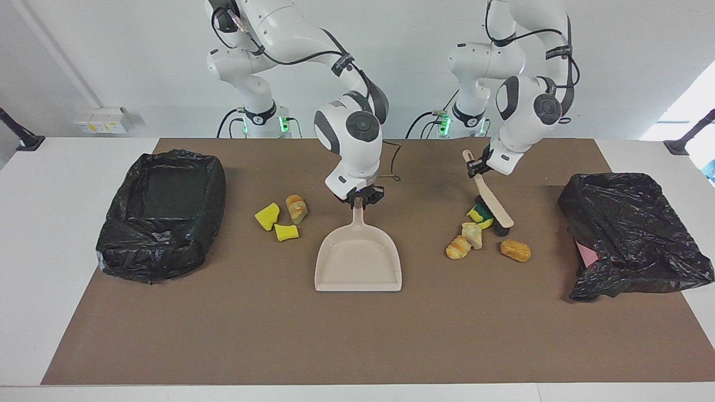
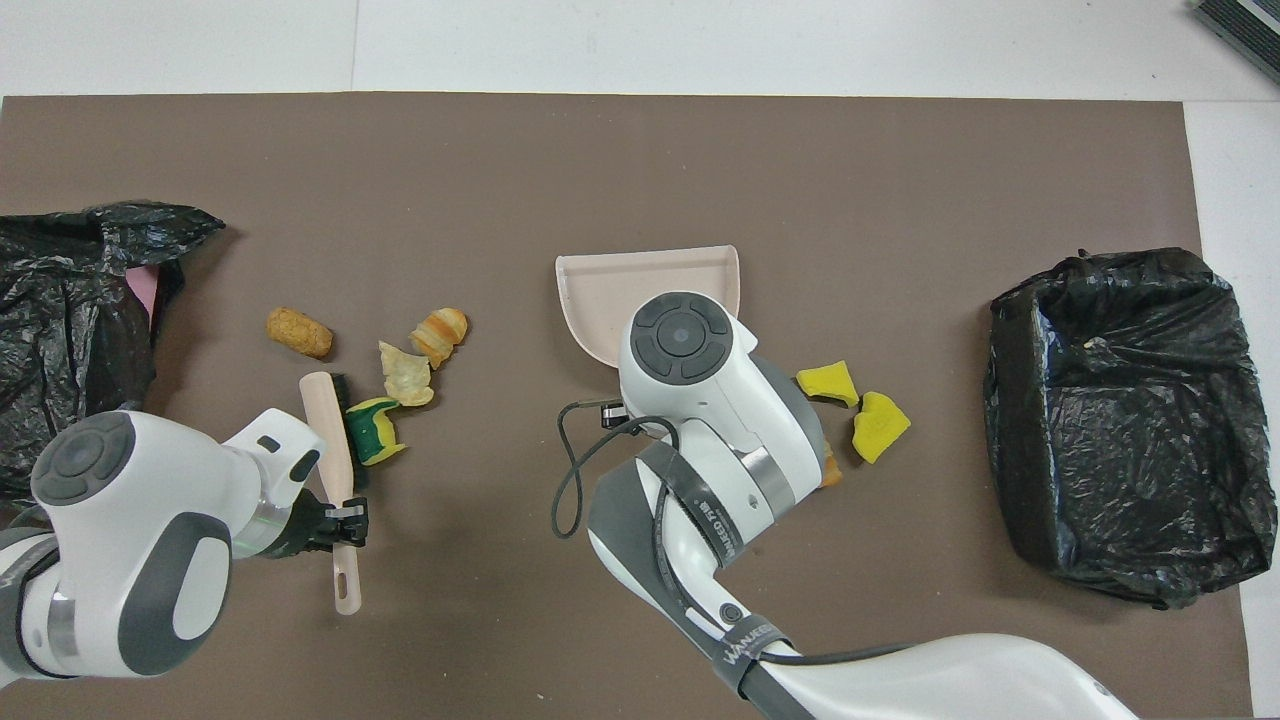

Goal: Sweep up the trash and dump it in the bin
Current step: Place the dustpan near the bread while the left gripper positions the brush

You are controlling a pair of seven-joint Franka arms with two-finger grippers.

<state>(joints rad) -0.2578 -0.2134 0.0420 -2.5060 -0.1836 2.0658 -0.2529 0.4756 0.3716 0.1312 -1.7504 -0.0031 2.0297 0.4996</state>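
- Facing view, taken from one edge across: a black-lined bin point(image 1: 162, 212) is seen at the right arm's end of the surface point(image 1: 357, 340).
- 2 yellow sponge chunks point(image 1: 276, 223) and a bread lump point(image 1: 296, 207) are found between that bin and the dustpan point(image 1: 358, 261).
- The dustpan handle is clamped by the right end effector point(image 1: 360, 199), fingers closed on it; the pan lies flat on the surface.
- 4 trash pieces are clustered by the brush point(image 1: 491, 199): a green-faced sponge point(image 1: 478, 214) touching the bristles, 2 lumps point(image 1: 465, 241) just beside it, and a brown lump point(image 1: 515, 250) slightly apart.
- The brush handle is gripped by the left end effector point(image 1: 476, 167), fingers closed on it.
- A crumpled black bag point(image 1: 631, 234) is seen at the left arm's end.
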